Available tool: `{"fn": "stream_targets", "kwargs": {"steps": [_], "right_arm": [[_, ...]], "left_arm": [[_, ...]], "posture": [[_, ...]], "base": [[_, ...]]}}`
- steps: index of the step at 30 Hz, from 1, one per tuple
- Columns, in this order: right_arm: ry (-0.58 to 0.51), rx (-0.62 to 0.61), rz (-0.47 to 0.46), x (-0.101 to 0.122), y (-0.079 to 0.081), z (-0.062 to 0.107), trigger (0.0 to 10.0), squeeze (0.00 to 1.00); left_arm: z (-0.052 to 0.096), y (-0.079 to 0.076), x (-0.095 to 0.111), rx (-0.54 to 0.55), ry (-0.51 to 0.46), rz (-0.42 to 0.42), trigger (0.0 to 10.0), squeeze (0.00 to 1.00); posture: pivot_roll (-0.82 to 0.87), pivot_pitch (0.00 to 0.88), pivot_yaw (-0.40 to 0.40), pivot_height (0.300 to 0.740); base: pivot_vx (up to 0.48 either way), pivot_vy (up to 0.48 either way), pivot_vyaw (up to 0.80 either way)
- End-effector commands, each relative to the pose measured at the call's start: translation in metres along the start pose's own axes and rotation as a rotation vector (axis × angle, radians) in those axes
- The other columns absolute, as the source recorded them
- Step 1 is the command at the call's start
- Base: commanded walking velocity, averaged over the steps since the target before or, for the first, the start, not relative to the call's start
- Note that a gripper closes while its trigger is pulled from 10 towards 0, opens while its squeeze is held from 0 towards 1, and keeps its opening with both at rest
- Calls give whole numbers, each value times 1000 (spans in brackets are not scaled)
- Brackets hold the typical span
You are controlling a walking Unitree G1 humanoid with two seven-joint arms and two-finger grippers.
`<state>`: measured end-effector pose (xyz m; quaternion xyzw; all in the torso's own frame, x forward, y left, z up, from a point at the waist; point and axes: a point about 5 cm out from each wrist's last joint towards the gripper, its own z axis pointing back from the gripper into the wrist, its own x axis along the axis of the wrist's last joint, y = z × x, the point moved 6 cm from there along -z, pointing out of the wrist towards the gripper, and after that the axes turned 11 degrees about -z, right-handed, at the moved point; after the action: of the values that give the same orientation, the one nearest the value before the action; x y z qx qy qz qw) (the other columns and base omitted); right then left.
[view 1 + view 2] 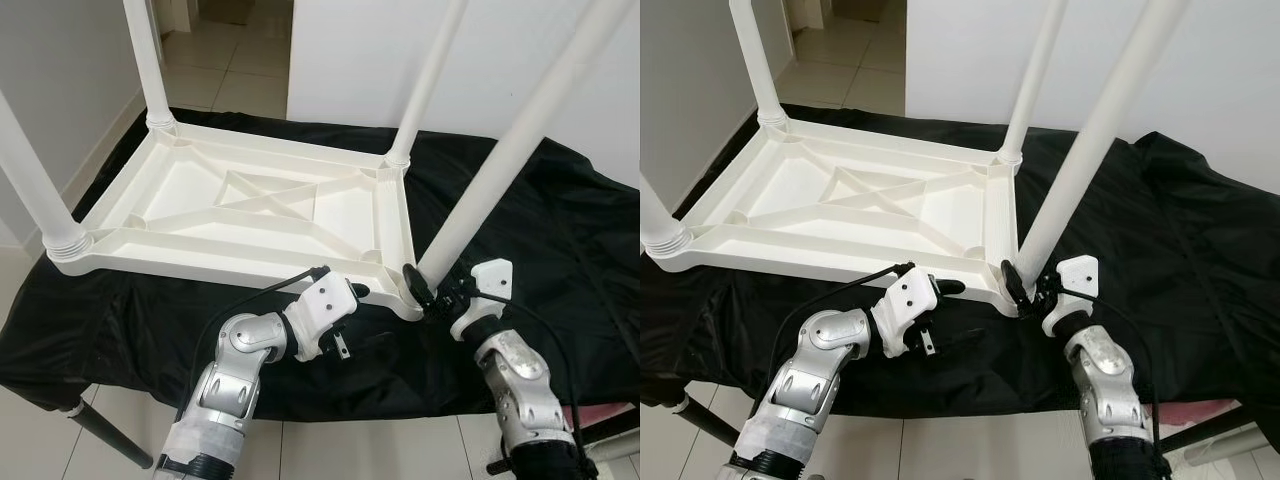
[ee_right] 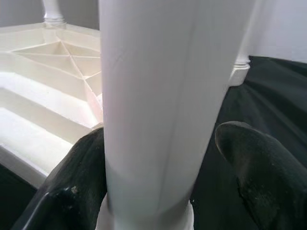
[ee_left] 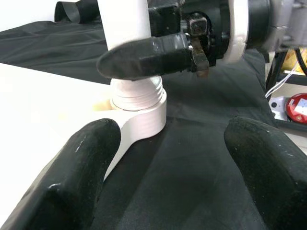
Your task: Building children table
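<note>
Table (image 1: 250, 205) upside-down on black cloth (image 1: 560, 240) (legs up); right claw (image 1: 428, 290) astride near leg (image 1: 500, 170).

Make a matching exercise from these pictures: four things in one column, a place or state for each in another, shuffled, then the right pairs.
Things:
1. tabletop
2. near right leg
3. left hand
4. black cloth

Places or states:
A. open, at the near edge of the tabletop, holding nothing
B. spread under everything as a cover
C. upside down, ribbed underside facing up
D. standing in the corner socket, with the right hand around its base

Pairs: 1-C, 2-D, 3-A, 4-B
</note>
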<state>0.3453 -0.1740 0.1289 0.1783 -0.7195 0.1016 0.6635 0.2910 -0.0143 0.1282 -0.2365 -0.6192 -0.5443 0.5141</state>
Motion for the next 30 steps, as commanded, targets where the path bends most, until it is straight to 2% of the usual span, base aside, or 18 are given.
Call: {"fn": "stream_targets", "kwargs": {"steps": [1, 6, 11, 12, 13, 14, 15, 22, 23, 25, 26, 30], "right_arm": [[12, 9, -6, -3, -1, 1, 10000, 0], [65, 88, 8, -12, 3, -7, 10000, 0], [89, 115, 7, -17, 5, -9, 10000, 0], [101, 130, 5, -21, 6, -9, 6510, 0], [101, 130, 5, -21, 6, -9, 6510, 0], [110, 146, 2, -24, 7, -10, 2039, 0], [116, 157, -5, -25, 8, -10, 0, 0], [116, 153, -25, -27, 5, -9, 0, 0], [114, 144, -31, -27, 4, -9, 5255, 0], [113, 138, -33, -27, 4, -9, 5255, 0], [102, 115, -33, -26, 2, -9, 10000, 0], [95, 86, -58, -28, 7, -9, 10000, 0]], "left_arm": [[-1, 19, -2, 207, 26, 23, 10000, 0], [-2, 20, -1, 210, 25, 23, 10000, 0], [-2, 21, -1, 212, 24, 22, 10000, 0], [-2, 22, 0, 215, 23, 20, 10000, 0], [-2, 22, 0, 215, 23, 20, 10000, 0], [-2, 23, 0, 218, 25, 18, 10000, 0], [-1, 24, 0, 221, 25, 17, 10000, 0], [-1, 24, 0, 224, 25, 15, 10000, 0], [-1, 24, 0, 224, 25, 16, 10000, 0], [-1, 24, 0, 224, 25, 17, 10000, 0], [-1, 24, 0, 223, 25, 17, 10000, 0], [-2, 23, 0, 221, 26, 18, 10000, 0]], "posture": [[-16, 0, -86, 740], [-16, 0, -83, 740], [-10, 0, -84, 740], [-8, 0, -86, 740], [-8, 0, -86, 740], [-5, 0, -86, 740], [-3, 0, -88, 740], [-3, 0, -89, 740], [-3, 0, -89, 740], [-5, 0, -88, 740], [-5, 0, -88, 740], [-9, 0, -90, 740]], "base": [[0, 0, 0], [0, 0, 0], [0, 0, 0], [0, 0, 0], [0, 0, 0], [0, 0, 0], [0, 0, 0], [0, 0, 0], [0, 0, 0], [0, 0, 0], [0, 0, 0], [0, 0, 0]]}}
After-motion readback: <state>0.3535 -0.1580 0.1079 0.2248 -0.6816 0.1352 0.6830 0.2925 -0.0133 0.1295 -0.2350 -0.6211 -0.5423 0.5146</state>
